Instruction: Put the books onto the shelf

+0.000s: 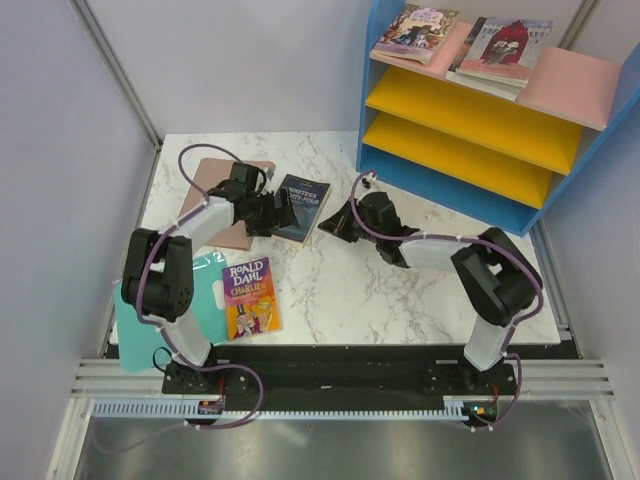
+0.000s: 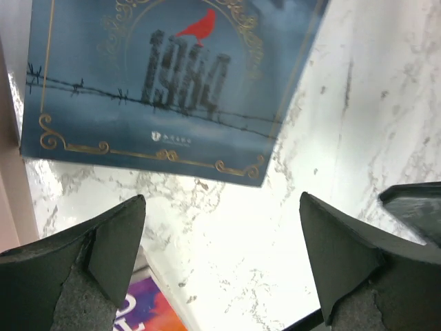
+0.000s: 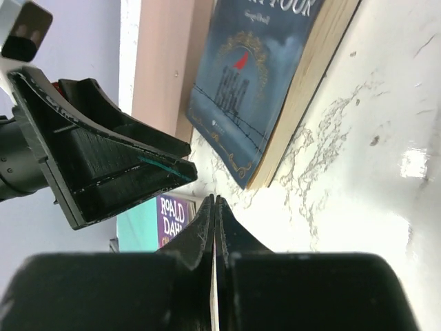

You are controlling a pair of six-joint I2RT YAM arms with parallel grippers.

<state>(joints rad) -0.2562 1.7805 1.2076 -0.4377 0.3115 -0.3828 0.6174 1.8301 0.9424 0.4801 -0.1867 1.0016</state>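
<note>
The thin dark blue paperback with gold scrollwork (image 2: 172,76) bears large dark digits "1984" mid-cover; a red bird (image 2: 200,26) sits at their 12 o'clock; a tiny white publisher's mark (image 2: 170,137) at their 6 o'clock is unreadable; the right wrist view catches "FOUR" at the cover's top edge; the yellow-and-purple illustrated paperback (image 1: 250,297), at 7 o'clock from it, reads "ROALD DAHL" over "CHARLIE"; titles on the two illustrated paperbacks (image 1: 505,48) on the pink top board (image 1: 590,85) are too small to read.

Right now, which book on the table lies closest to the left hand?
The dark blue Nineteen Eighty-Four, right before the left hand; the Roald Dahl book lies farther away.
</note>
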